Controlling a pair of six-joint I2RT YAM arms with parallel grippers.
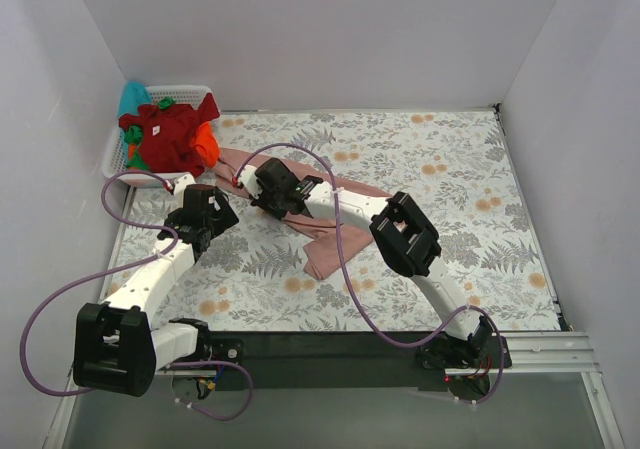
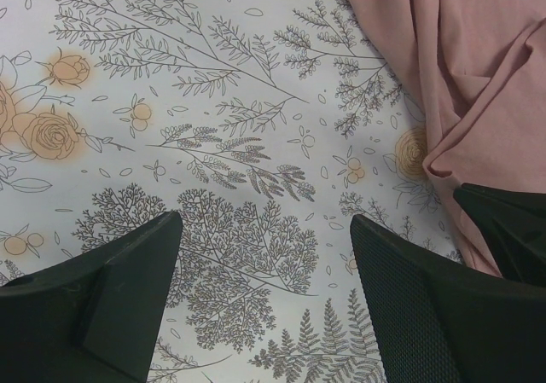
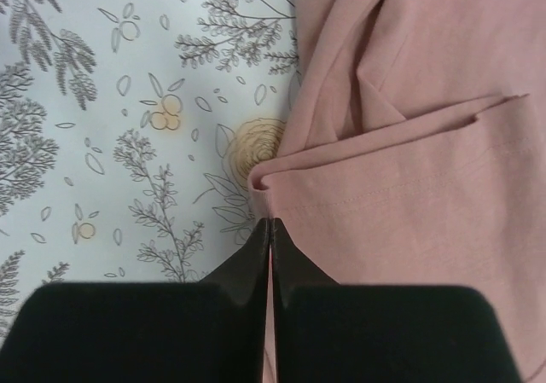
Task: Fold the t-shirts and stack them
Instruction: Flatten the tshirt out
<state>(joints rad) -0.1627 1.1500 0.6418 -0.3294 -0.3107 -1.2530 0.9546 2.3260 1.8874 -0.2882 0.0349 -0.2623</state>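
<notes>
A dusty-pink t-shirt [image 1: 326, 253] lies crumpled across the middle of the floral cloth; no print shows. My right gripper [image 1: 256, 201] is shut on a folded hem edge at its left side, and the wrist view shows pink cloth [image 3: 409, 170] pinched between the closed tips [image 3: 270, 223]. My left gripper [image 1: 222, 209] is open and empty just left of the shirt, low over bare cloth [image 2: 264, 229]. The shirt's edge [image 2: 461, 76] lies at the upper right of that view. Dark red [image 1: 165, 134], orange [image 1: 207, 144] and teal [image 1: 133, 97] t-shirts are heaped in the basket.
The white slatted basket [image 1: 118, 159] stands at the back left corner against the wall. White walls close in the table on three sides. The floral cloth [image 1: 470, 199] is bare to the right of the shirt. A black part of the right gripper [image 2: 512, 229] shows beside my left fingers.
</notes>
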